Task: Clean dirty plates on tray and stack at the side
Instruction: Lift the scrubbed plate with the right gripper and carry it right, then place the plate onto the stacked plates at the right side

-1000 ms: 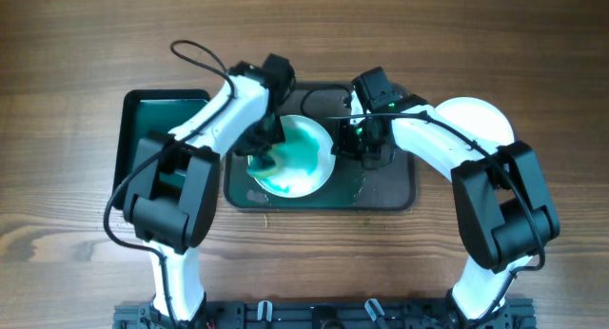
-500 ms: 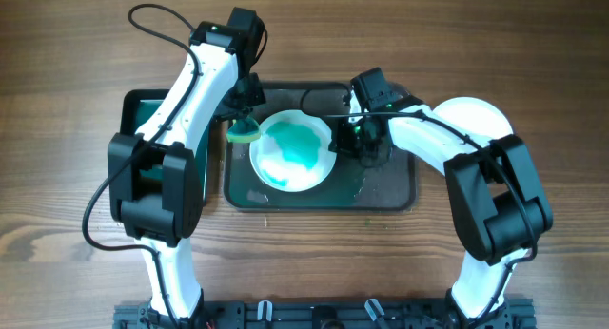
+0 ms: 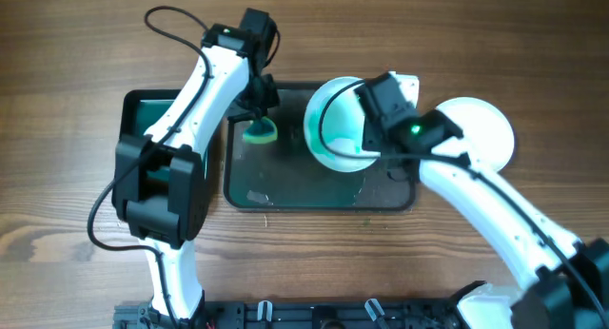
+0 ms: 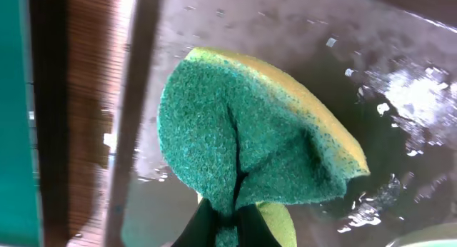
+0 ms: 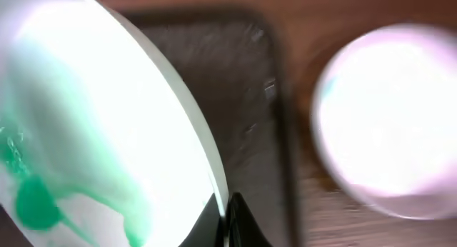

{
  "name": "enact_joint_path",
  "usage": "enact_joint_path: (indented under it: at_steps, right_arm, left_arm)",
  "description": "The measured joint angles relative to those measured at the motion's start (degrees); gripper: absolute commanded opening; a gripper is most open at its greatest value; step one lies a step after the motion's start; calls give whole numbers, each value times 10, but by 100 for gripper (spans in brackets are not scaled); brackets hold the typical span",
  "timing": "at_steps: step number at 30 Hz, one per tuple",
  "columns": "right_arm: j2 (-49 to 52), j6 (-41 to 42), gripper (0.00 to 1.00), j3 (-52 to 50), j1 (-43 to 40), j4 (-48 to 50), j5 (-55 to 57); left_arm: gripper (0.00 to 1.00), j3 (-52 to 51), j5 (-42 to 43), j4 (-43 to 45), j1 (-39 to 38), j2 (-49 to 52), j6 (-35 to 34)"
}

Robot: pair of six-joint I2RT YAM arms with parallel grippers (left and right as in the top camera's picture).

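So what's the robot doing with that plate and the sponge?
It is washing plates. The right end effector holds a dirty plate by its rim, tilted up above the grey tray, teal-green smear showing on it. The left end effector pinches a green and yellow sponge over the tray's left end. Another white plate lies on the table, right of the tray.

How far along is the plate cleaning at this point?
Done: at least one white plate lies on the table right of the tray; how many are stacked cannot be told. In hand: the right gripper holds a tilted plate above the tray, teal smears on it, while the left gripper clamps a sponge. Left: wipe that plate clean and stack it. No other plate shows on the tray.
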Motion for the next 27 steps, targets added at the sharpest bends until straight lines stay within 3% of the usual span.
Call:
enact_joint_path:
  at_steps: [13, 19, 27]
  right_arm:
    - [-28, -11, 4, 0, 198, -49, 497]
    - [-28, -76, 4, 0, 220, -31, 582]
    - [-28, -89, 4, 0, 220, 48, 567]
  left_arm:
    - [4, 0, 2, 5, -9, 0, 1]
    - [4, 0, 2, 5, -9, 0, 1]
    - [4, 0, 2, 5, -9, 0, 1]
